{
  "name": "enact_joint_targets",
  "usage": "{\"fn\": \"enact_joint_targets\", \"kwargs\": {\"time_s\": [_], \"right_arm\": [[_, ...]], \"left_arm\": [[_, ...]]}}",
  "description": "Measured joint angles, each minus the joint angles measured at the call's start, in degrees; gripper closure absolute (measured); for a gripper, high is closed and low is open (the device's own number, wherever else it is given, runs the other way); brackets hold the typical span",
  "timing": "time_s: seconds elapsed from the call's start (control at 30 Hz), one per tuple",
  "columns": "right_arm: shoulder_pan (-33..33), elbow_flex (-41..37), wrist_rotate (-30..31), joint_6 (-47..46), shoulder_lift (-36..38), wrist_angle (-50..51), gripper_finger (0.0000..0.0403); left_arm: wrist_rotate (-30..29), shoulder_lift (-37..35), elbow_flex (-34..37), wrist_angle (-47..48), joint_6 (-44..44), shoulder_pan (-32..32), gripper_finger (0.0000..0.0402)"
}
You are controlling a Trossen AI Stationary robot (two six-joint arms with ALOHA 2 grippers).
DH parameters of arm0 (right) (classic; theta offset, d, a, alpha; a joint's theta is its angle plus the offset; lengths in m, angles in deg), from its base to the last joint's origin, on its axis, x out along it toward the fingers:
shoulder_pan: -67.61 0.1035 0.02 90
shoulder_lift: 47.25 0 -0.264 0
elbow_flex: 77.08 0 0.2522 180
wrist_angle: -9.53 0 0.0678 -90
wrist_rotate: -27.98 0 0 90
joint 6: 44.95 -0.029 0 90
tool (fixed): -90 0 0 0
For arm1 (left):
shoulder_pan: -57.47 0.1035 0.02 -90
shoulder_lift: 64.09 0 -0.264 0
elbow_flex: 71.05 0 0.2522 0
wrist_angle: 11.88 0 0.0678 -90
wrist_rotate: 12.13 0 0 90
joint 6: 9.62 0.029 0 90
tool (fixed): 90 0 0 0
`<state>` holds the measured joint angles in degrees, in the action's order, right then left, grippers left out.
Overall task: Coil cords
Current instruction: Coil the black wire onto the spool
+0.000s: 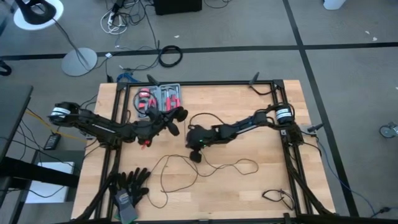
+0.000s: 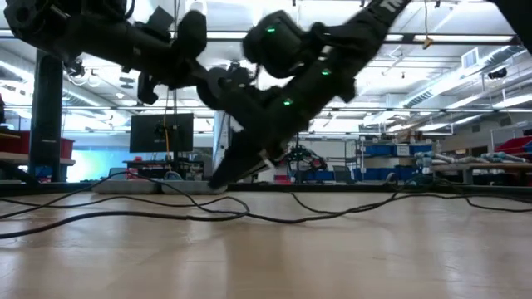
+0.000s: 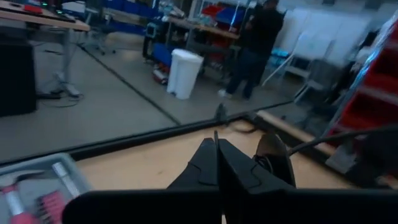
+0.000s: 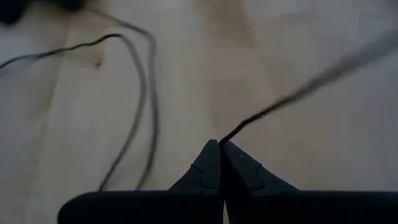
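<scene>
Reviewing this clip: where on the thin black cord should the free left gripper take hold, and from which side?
Judging by the lie, the left gripper should pinch the cord from above on its open loop lying flat on the table. The right gripper already pinches one strand.

light: bright, even overhead | low view: backlit silhouettes | wrist views: blurred

Both arms are dark, near black, built of chunky jointed links. The left arm (image 1: 93, 124) and the right arm (image 1: 249, 124) each carry a white-and-silver ring at the shoulder joint. Small green lights glow on the right arm's wrist housing. Each gripper ends in two black, tapered, wedge-shaped fingers (image 4: 214, 165) on a flat black bar.
</scene>
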<state>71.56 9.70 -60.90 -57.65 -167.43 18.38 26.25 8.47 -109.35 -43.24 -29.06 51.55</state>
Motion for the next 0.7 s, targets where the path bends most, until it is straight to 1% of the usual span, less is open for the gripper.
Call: {"fn": "enact_joint_targets", "kwargs": {"time_s": [0.13,0.2,0.33,0.47,0.53,0.7], "right_arm": [[0.25,6.81,-2.76,6.46,-2.58,4.71,0.0403],[0.23,8.37,-3.9,9.38,-2.66,6.61,0.0403],[0.23,8.62,-4.18,13.58,-1.18,6.76,0.0403],[0.17,8.62,-4.0,15.77,0.61,7.4,0.0403],[0.14,8.66,-3.86,16.11,0.85,6.92,0.0403],[0.19,8.56,-1.19,16.74,1.95,8.51,0.0403]], "left_arm": [[-1.03,1.22,-1.48,7.41,-1.0,0.07,0.0401],[-1.4,2.17,-2.37,11.25,-2.34,0.07,0.0401],[0.17,2.97,-3.73,17.1,-3.41,0.07,0.0402],[1.73,3.39,-3.96,21.65,-3.39,0.25,0.0401],[2.42,3.62,-4.1,22.23,-3.57,0.31,0.0401],[5.32,4.26,-4.03,25.31,-3.46,0.35,0.0402]]}}
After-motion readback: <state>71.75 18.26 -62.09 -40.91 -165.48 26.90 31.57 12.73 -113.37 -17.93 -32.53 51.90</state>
